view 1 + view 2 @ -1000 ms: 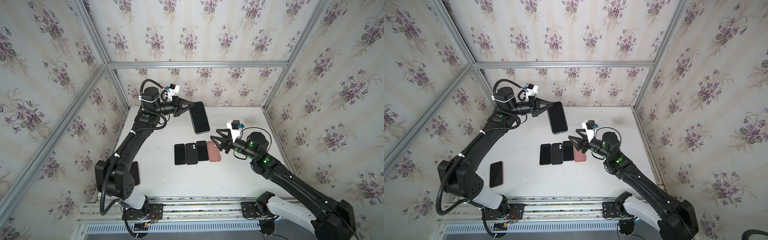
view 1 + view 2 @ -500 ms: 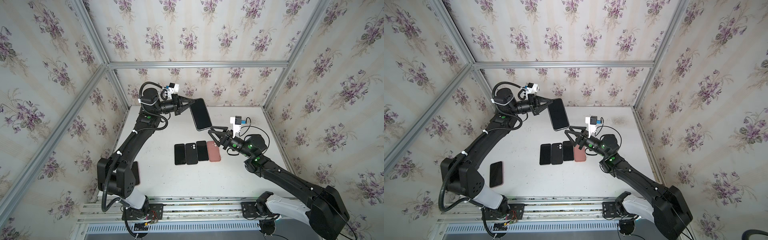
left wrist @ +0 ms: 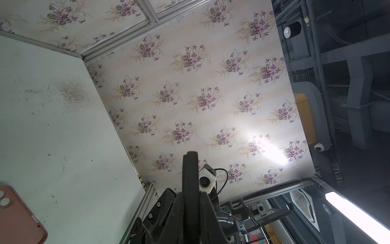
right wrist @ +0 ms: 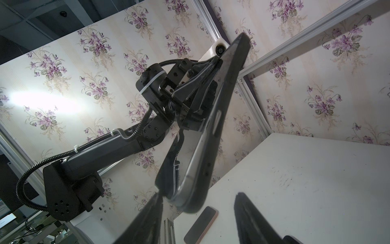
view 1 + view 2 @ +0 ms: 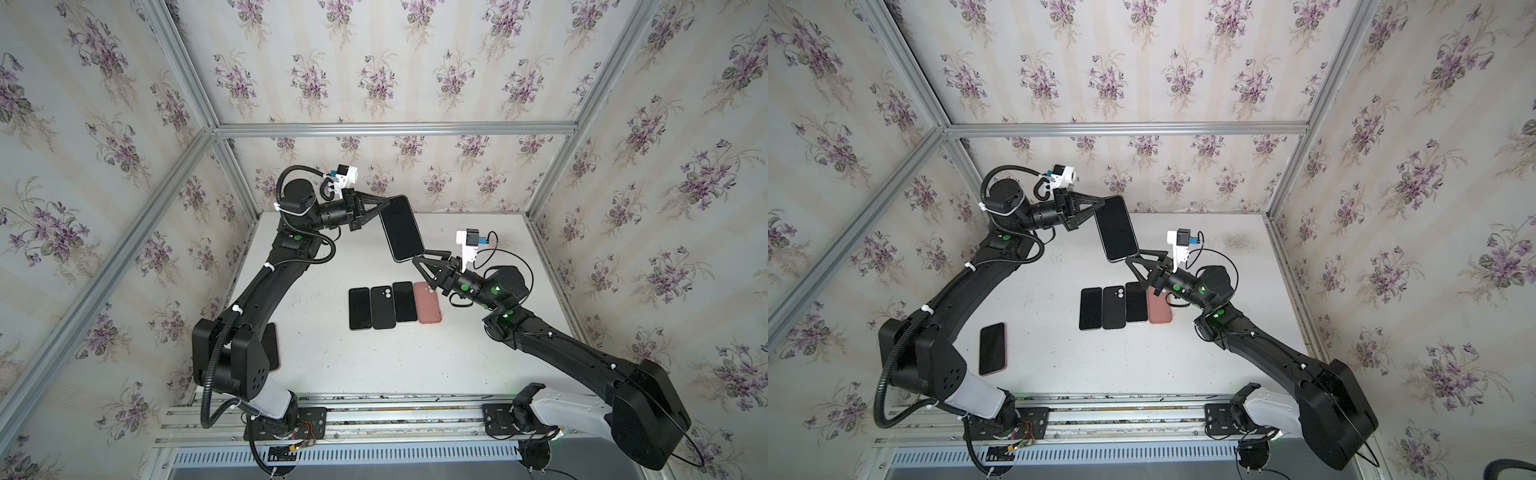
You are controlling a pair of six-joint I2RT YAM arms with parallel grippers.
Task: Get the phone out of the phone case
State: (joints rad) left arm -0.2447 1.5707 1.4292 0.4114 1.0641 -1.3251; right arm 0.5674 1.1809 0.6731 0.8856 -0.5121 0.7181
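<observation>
A black phone [image 5: 401, 227] [image 5: 1116, 227] in a dark phone case hangs tilted in the air above the back of the table. My left gripper [image 5: 384, 203] [image 5: 1100, 203] is shut on its upper end. In the left wrist view the phone [image 3: 190, 169] shows edge-on between the shut fingers [image 3: 202, 211]. My right gripper [image 5: 419, 255] [image 5: 1133, 255] is open at the phone's lower end. In the right wrist view that lower corner [image 4: 190, 198] lies between the spread fingers of the right gripper [image 4: 198, 194], close against one of them.
On the white table [image 5: 478, 353] lie three dark phones or cases in a row [image 5: 382, 307] [image 5: 1113, 307] with a pink case [image 5: 428, 302] [image 5: 1159, 306] [image 3: 16, 217] at its right end. A pink-rimmed phone [image 5: 992, 349] [image 4: 200, 224] lies front left. Flowered walls enclose the table.
My right gripper has risen a few centimetres to the phone's lower end, its jaws narrowing a little. The left arm has raised the held phone slightly.
</observation>
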